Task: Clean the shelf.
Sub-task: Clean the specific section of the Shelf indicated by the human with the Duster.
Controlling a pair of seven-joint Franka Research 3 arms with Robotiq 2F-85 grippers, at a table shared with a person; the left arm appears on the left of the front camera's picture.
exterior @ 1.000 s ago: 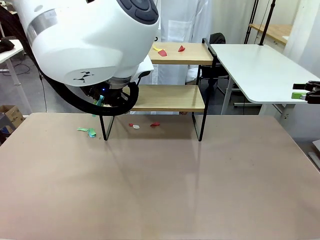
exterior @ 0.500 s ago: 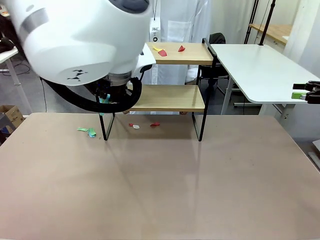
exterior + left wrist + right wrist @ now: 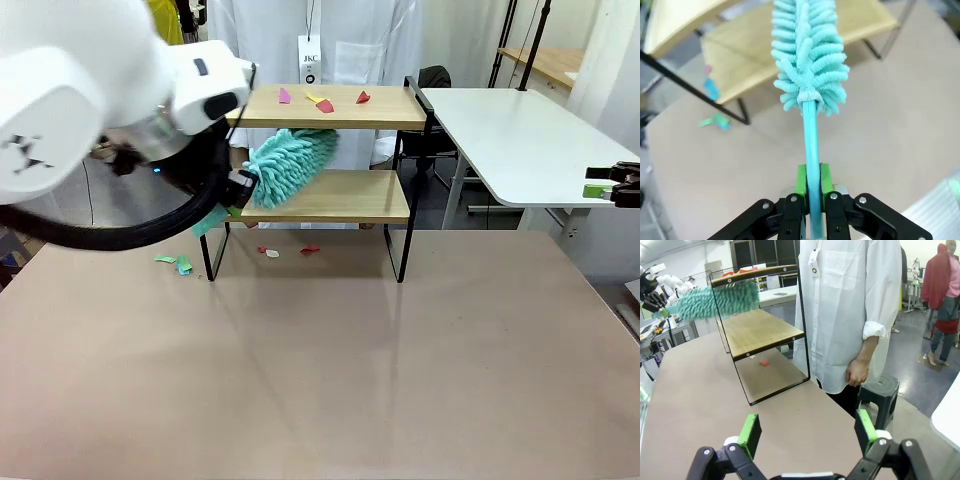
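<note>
Left of the front view: the left hand (image 3: 811, 181) is clamped on the thin handle of a teal duster (image 3: 290, 165), gripping low, I'd guess so the fluffy head reaches in between the boards. The shelf (image 3: 340, 197) stands upper centre, at the back of the surface (image 3: 320, 380). Paper scraps (image 3: 325, 103) sit on its top board, probably the next target. At the far right edge, the right hand (image 3: 612, 187) is spread wide, holding nothing.
</note>
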